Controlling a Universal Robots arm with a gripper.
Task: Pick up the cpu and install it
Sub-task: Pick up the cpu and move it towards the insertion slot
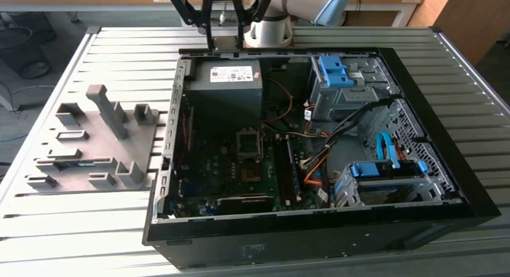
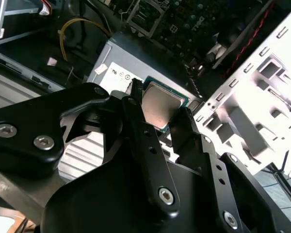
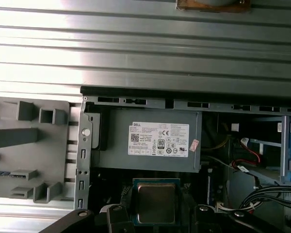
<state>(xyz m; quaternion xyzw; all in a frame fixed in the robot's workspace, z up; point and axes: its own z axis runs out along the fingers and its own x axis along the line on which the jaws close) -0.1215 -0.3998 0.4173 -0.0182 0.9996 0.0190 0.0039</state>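
One gripper point(image 1: 226, 33) pinches cpu point(image 2: 157, 104) by its edges, over power supply box point(image 1: 227, 80). Motherboard socket point(image 1: 248, 144) lies at 6 o'clock from gripper, exterior view.

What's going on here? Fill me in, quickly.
The arm's gripper is shut on the cpu, gripping it by its edges. It hangs above the grey power supply at one end of the open computer case. The cpu is not yet installed on the motherboard.
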